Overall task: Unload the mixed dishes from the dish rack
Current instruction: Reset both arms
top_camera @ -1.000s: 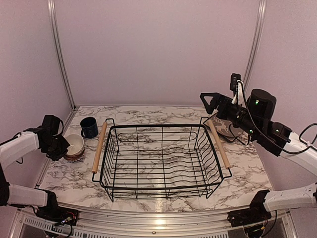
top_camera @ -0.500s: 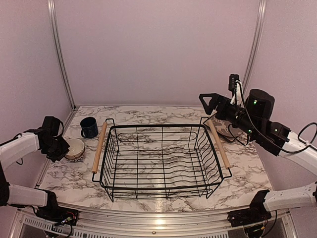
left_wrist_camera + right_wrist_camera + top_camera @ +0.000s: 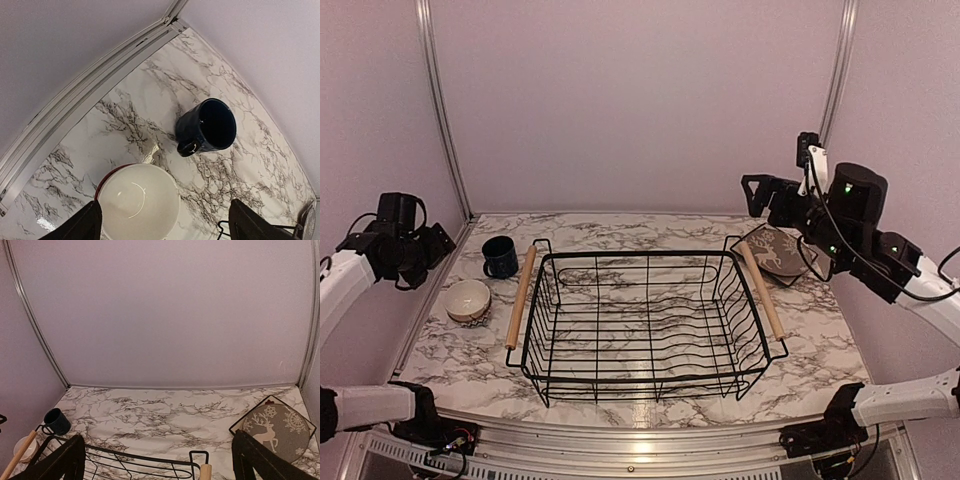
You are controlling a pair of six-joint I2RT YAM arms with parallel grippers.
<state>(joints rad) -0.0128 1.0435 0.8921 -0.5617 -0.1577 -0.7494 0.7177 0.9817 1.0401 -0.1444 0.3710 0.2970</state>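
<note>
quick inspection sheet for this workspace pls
surface: marble table, no spills seen
rack: empty, mid table
mug: upright, left of rack
bowl: near mug, stacked on another dish, its inside shows
deer plate: right of rack, on a square plate
clutter: nothing seen
left tool: open, raised clear of bowl, empty
right tool: open, raised near deer plate, empty
cables: black lead loops beside deer plate
surroundings: plain walls, metal posts

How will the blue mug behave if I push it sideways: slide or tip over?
The mug stands upright and looks squat and wide-mouthed, so it probably slides rather than tips. The marble table looks glossy, so it may skate easily. Its handle sticks out one side, so an off-centre push likely spins it.
</note>
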